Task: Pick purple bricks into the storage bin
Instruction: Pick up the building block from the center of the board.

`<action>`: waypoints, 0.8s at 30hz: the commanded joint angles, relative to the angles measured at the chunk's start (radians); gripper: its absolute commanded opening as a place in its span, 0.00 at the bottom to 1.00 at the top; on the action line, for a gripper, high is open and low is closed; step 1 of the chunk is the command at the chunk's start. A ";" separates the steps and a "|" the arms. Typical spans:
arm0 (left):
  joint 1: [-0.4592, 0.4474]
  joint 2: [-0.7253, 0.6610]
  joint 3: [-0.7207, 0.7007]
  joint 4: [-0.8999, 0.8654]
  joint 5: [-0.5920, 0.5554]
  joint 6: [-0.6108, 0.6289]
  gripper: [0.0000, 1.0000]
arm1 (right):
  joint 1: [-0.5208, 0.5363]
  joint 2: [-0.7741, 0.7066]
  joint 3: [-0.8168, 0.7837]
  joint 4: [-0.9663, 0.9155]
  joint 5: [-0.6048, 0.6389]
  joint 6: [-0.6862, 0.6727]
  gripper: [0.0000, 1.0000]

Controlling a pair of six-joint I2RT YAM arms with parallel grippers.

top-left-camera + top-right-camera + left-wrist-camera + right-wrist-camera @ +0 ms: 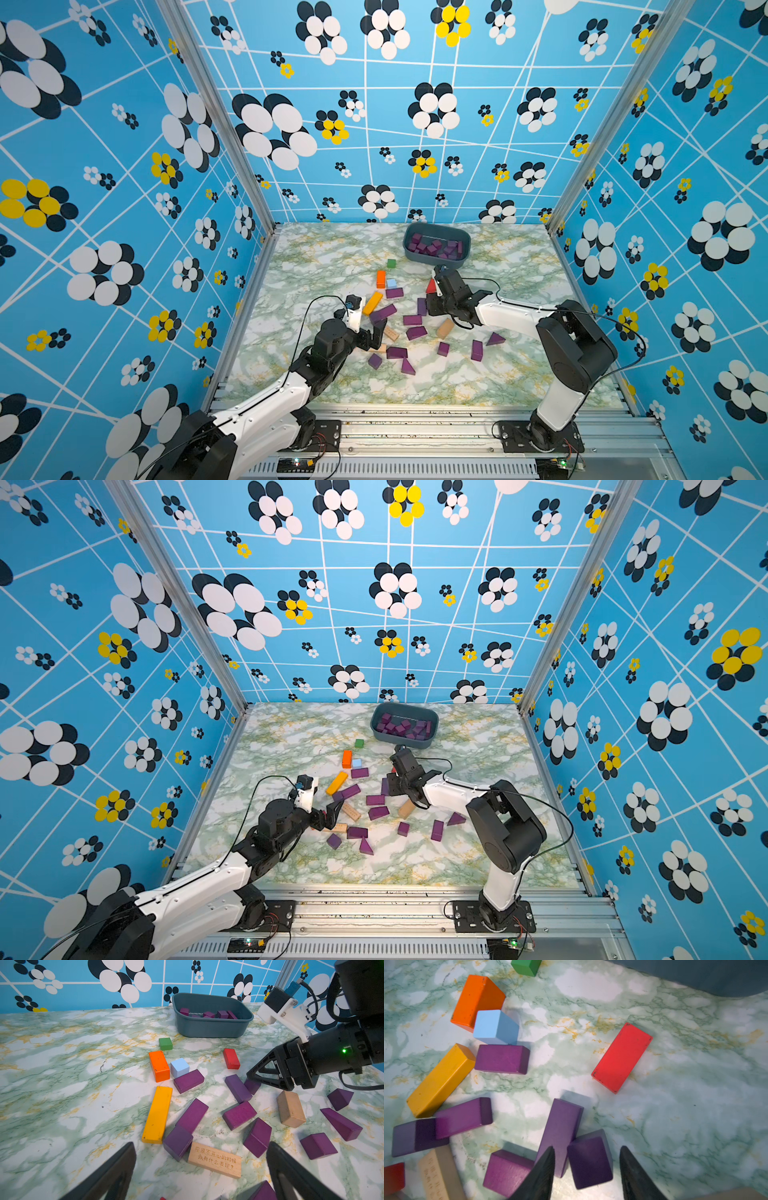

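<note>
Both my arms reach out low, jaws apart on each.
My left arm (266, 401) stretches forward from its base with the wrist dipped and the left jaws spread wide. My right arm (513, 314) rises to a high elbow and reaches inward, wrist tipped down, right jaws partway apart, fingers (542, 1174) not meeting.

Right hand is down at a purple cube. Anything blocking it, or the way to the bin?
Nothing sits between the right hand and the purple cube; a purple bar touches its side. A red block lies flat toward the storage bin; lifting should clear it.
</note>
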 commanded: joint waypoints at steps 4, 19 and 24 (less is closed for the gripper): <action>0.006 0.031 -0.012 0.036 -0.018 -0.009 0.99 | 0.007 0.039 0.031 -0.059 0.052 -0.004 0.49; 0.010 0.054 -0.007 0.040 -0.021 -0.010 0.99 | 0.007 0.052 0.022 -0.048 0.045 0.004 0.24; 0.013 0.062 -0.006 0.040 -0.021 -0.014 1.00 | 0.005 0.001 -0.010 0.006 0.000 0.034 0.22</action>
